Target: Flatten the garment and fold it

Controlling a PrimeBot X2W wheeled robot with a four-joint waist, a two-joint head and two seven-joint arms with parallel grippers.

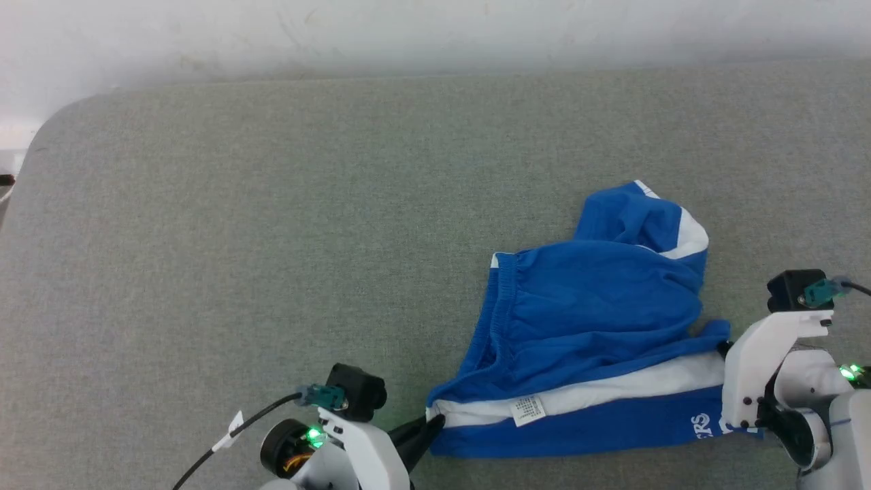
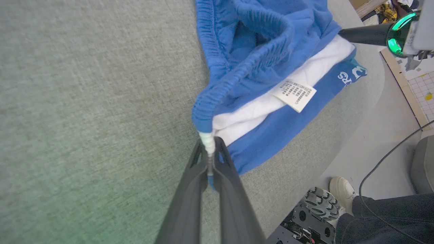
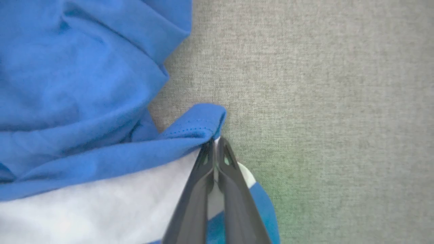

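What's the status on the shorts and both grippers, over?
Left gripper shut on waistband corner of blue shorts. Right gripper shut on hem corner. Shorts bunched, not yet flat, on grey table. Person's shoe beside table, off the work.

The white lettering [image 1: 701,425] on the garment [image 1: 592,313] runs under my right wrist [image 1: 752,381], so I read just two letters. Print on the label [image 2: 295,94] is too small to read. A person's dark trouser leg [image 2: 390,217] is cut off by the left wrist view's edge.
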